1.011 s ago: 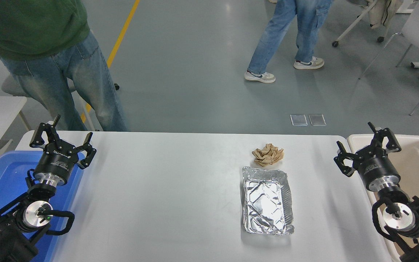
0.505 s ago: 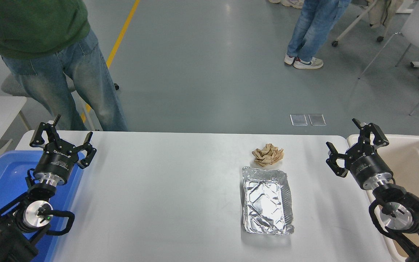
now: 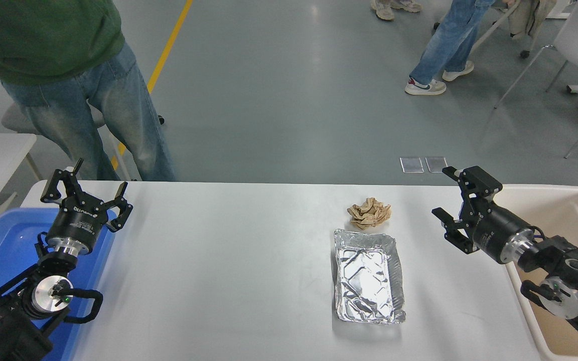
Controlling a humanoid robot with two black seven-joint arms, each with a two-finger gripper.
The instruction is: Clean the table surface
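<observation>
The table surface (image 3: 229, 260) is a wide white tabletop. On it lie a crumpled brown paper ball (image 3: 369, 212) near the far edge and a crinkled foil tray (image 3: 368, 276) just in front of it. My right gripper (image 3: 444, 193) is open and empty, turned leftward above the table's right end, to the right of the paper ball. My left gripper (image 3: 86, 188) is open and parked at the lower left, over the table's left edge.
A blue bin (image 3: 3, 250) stands at the table's left end, a beige tub (image 3: 570, 215) at its right end. A person in a green top (image 3: 68, 75) stands at the far left corner. Another person's legs (image 3: 444, 45) are on the floor beyond.
My right gripper has moved left from over the beige tub toward the paper ball and rotated to point leftward. The person on the far floor has walked right. The left arm has not moved.
</observation>
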